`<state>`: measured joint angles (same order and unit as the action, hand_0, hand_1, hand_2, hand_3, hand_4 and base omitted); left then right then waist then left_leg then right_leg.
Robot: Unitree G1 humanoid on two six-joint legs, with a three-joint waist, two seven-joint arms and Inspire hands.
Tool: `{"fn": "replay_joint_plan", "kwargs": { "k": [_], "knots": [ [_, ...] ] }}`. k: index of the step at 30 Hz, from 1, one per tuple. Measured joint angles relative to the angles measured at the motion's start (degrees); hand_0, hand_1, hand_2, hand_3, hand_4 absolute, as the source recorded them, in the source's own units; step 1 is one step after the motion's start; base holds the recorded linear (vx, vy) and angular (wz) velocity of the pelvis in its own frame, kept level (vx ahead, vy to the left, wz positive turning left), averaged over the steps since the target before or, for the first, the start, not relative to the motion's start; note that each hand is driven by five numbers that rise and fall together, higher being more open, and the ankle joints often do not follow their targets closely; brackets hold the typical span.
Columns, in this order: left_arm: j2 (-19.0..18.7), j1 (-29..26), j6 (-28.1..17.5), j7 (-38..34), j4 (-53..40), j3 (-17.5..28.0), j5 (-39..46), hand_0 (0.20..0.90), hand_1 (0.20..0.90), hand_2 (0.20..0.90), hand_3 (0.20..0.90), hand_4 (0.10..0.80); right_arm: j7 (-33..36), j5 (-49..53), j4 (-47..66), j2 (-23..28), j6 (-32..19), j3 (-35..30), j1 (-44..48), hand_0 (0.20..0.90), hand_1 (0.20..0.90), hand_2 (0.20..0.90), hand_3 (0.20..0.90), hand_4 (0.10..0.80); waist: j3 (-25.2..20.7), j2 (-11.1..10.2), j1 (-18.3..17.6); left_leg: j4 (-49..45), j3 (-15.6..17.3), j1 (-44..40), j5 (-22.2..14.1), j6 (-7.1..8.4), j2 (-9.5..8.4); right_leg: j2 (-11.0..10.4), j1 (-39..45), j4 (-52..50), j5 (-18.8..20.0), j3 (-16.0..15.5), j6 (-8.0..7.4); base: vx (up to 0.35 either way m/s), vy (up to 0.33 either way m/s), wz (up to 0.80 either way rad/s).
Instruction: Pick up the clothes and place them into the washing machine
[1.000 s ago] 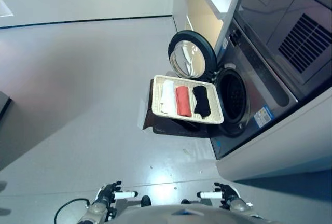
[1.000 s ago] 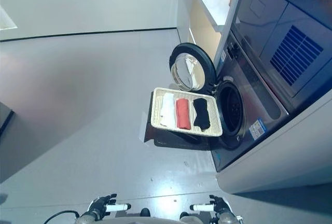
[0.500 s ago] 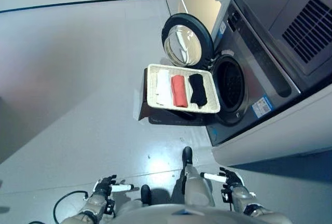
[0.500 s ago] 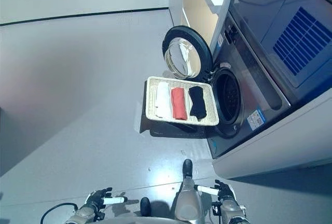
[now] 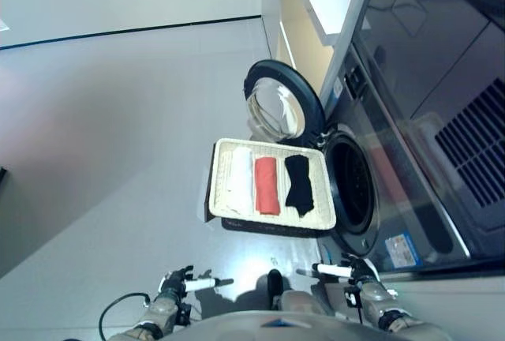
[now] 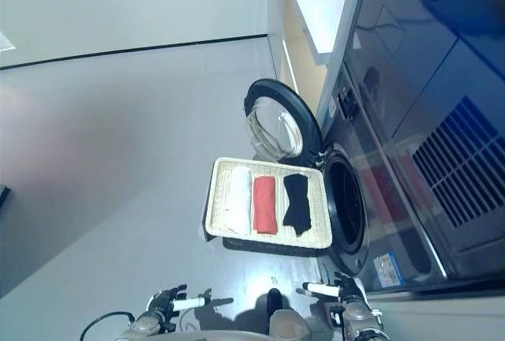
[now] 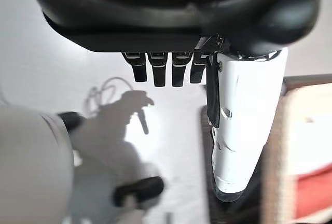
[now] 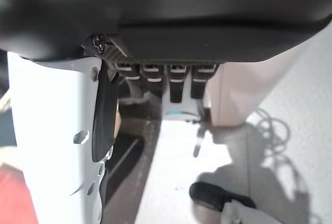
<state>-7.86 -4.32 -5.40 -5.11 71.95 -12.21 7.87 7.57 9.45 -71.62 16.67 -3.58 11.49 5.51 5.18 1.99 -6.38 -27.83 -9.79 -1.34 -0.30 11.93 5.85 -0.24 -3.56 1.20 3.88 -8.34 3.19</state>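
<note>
A shallow wicker basket [image 5: 218,191] rests on a low dark brown box [image 5: 264,226] beside the washing machine. In it lie a white cloth [image 5: 239,181], a red cloth [image 5: 267,185] and a black cloth [image 5: 299,184], side by side. The machine's round door [image 5: 278,108] stands open and the dark drum [image 5: 353,199] shows to the basket's right. My left hand [image 5: 178,285] and right hand [image 5: 354,271] hang low, well short of the basket, both open and empty. The white-covered thumbs show in the left wrist view [image 7: 244,120] and the right wrist view [image 8: 57,146].
A tall dark appliance front [image 5: 426,80] rises above the drum on the right. A pale cabinet with a white top [image 5: 316,9] stands behind the open door. Grey floor [image 5: 118,136] spreads to the left of the basket.
The whole picture has shifted as the camera moved nearer the basket and machine. The basket and clothes have kept their places. Both hands stay low and empty.
</note>
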Motion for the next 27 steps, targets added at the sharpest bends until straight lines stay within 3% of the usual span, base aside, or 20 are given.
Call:
{"fn": "replay_joint_plan", "kwargs": {
  "k": [2, 3, 5, 7, 9, 11, 13, 15, 16, 17, 19, 21, 24, 27],
  "knots": [
    [0.05, 0.06, 0.02, -0.03, 0.2, 0.23, 0.13, 0.9, 0.9, 0.9, 0.9, 0.8, 0.11, -0.01, 0.08, 0.06, -0.08, 0.78, 0.31, 0.9, 0.9, 0.9, 0.9, 0.8, 0.51, -1.19, 1.1, -5.86, 0.33, 1.35, 4.27, 0.36, -1.9, -0.84, 2.03, 0.18, -0.82, 1.41, 1.01, 0.197, -0.118, -0.54],
    [0.03, -0.36, 0.01, -0.09, 0.19, 0.25, 0.24, 0.9, 0.9, 0.9, 0.9, 0.8, 0.18, -0.02, -0.01, 0.14, -0.06, 0.87, 0.56, 0.9, 0.9, 0.9, 0.9, 0.8, 0.76, -1.57, 1.14, -7.68, 0.56, 1.89, 4.25, 0.16, -1.89, -1.25, 2.24, 0.15, -0.84, 1.57, 1.03, 0.232, -0.057, -0.25],
    [-0.45, -1.62, -0.91, -0.19, 0.21, 1.01, 0.61, 0.9, 0.9, 0.9, 0.9, 0.8, 0.15, 0.03, -0.05, -0.12, 0.0, 1.06, 1.43, 0.9, 0.9, 0.9, 0.9, 0.8, 2.28, -3.96, 2.38, -7.52, 2.56, 6.71, 2.26, -2.31, -3.41, -3.29, 3.71, 1.21, -2.14, 3.68, 1.45, 0.211, -0.029, -0.13],
    [-0.72, -1.74, -1.16, -0.56, 0.24, 1.36, 1.2, 0.9, 0.9, 0.9, 0.9, 0.8, 0.19, 0.07, -0.12, -0.08, -0.07, 0.99, 1.88, 0.9, 0.9, 0.9, 0.9, 0.8, 3.83, -4.89, 4.51, -2.4, 4.75, 8.38, 2.2, -3.13, -2.8, -3.91, 5.43, 1.94, -1.38, 4.48, 0.52, 0.23, 0.031, -0.4],
    [-0.65, -0.79, -0.88, -0.95, 0.39, 3.23, 3.08, 0.9, 0.9, 0.9, 0.9, 0.8, 0.28, 0.33, 0.05, 0.06, -0.45, 0.58, 2.18, 0.9, 0.9, 0.9, 0.9, 0.8, 4.18, -4.05, 4.77, 2.5, 4.85, 10.83, 2.74, -3.59, -1.53, -3.4, 7.04, 3.35, -1.08, 4.27, -0.08, 0.279, 0.053, -0.28],
    [-0.84, -0.5, -1.19, -1.37, 0.25, 2.98, 3.03, 0.9, 0.9, 0.9, 0.9, 0.8, 0.5, 1.41, 0.03, 0.21, -0.34, 0.16, 2.57, 0.9, 0.9, 0.9, 0.9, 0.8, 4.12, -2.14, 5.79, 18.89, 3.37, 9.58, 3.96, -3.58, -0.56, -2.67, 7.34, 3.57, -2.46, 6.15, -0.26, 0.206, 0.027, -0.4],
    [-0.73, -0.85, -0.86, -1.45, 0.5, 2.81, 3.3, 0.9, 0.9, 0.9, 0.9, 0.8, 0.62, 1.71, -0.13, 0.25, -0.24, 0.2, 2.45, 0.9, 0.9, 0.9, 0.9, 0.8, 5.1, -0.91, 5.59, 24.54, 2.72, 9.37, 6.36, -4.2, -0.73, -2.53, 8.56, 3.52, -2.84, 6.35, -1.76, 0.226, 0.015, -0.2],
    [-0.38, 0.08, -1.02, -1.51, 0.1, 2.16, 3.14, 0.9, 0.9, 0.9, 0.9, 0.8, 0.98, 1.88, -0.06, 0.44, -0.2, 0.26, 1.35, 0.9, 0.9, 0.9, 0.9, 0.8, 4.47, 0.92, 5.79, 31.86, -1.55, 7.66, 7.03, -4.39, -1.59, -2.25, 9.25, 3.66, -4.19, 8.47, -3.5, 0.211, 0.034, -0.36],
    [0.14, 0.63, -1.04, -1.72, -0.11, 2.13, 3.12, 0.9, 0.9, 0.9, 0.9, 0.8, 1.09, 1.88, -0.01, 1.04, -0.24, 0.28, 1.34, 0.9, 0.9, 0.9, 0.9, 0.8, 4.0, 3.18, 6.23, 32.55, -1.69, 7.21, 6.87, -4.63, -1.55, -1.51, 9.14, 3.77, -4.49, 9.94, -4.86, 0.134, 0.062, -0.85],
    [0.4, 1.16, -0.9, -1.64, -0.06, 2.23, 3.28, 0.9, 0.9, 0.9, 0.9, 0.8, 1.16, 1.88, -0.04, 1.09, -0.27, 0.34, 1.44, 0.9, 0.9, 0.9, 0.9, 0.8, 4.09, 4.42, 7.11, 32.18, -1.07, 6.1, 8.55, -8.78, -1.41, -0.97, 9.59, 3.72, -5.02, 11.83, -6.69, 0.08, 0.049, -0.95],
    [-1.81, 0.83, -1.14, -2.21, -0.73, 2.2, 3.09, 0.9, 0.9, 0.9, 0.9, 0.8, 0.82, 1.79, 0.72, -0.63, -0.27, 2.29, 1.32, 0.9, 0.9, 0.9, 0.9, 0.8, 4.4, 2.2, 7.2, 32.29, -0.19, 5.47, 8.83, -10.12, -4.02, -2.24, 9.54, 3.76, -5.4, 12.51, -7.74, 0.095, 0.102, -0.43],
    [-2.92, -0.29, -1.14, -2.36, -1.07, 2.14, 3.07, 0.9, 0.9, 0.9, 0.9, 0.8, 0.95, 1.65, 1.02, -1.76, -0.11, 2.51, 1.51, 0.9, 0.9, 0.9, 0.9, 0.8, 5.28, 1.01, 7.5, 32.3, 0.28, 4.57, 8.8, -10.35, -5.81, -4.0, 10.2, 3.82, -5.58, 12.61, -8.16, 0.109, 0.113, -0.06],
    [-3.2, 0.1, -1.13, -2.42, -1.5, 2.04, 2.84, 0.9, 0.9, 0.9, 0.9, 0.8, 0.94, 1.04, 1.08, -2.26, -0.21, 2.59, 2.05, 0.9, 0.9, 0.9, 0.9, 0.8, 5.24, 1.0, 8.76, 32.19, 0.23, 2.52, 7.43, -11.56, -6.87, -5.14, 11.85, 3.81, -6.51, 13.14, -9.02, 0.165, 0.168, -0.12],
    [-3.15, 0.89, -1.01, -2.4, -1.62, 1.95, 2.84, 0.9, 0.9, 0.9, 0.9, 0.8, 1.2, -0.56, 0.97, -2.17, -0.04, 2.45, 3.65, 0.9, 0.9, 0.9, 0.9, 0.8, 5.01, 0.95, 9.19, 32.3, 0.31, 2.22, 6.75, -11.46, -6.81, -5.36, 12.24, 3.77, -6.76, 13.1, -8.85, 0.184, 0.169, 0.0]
  ]
}}
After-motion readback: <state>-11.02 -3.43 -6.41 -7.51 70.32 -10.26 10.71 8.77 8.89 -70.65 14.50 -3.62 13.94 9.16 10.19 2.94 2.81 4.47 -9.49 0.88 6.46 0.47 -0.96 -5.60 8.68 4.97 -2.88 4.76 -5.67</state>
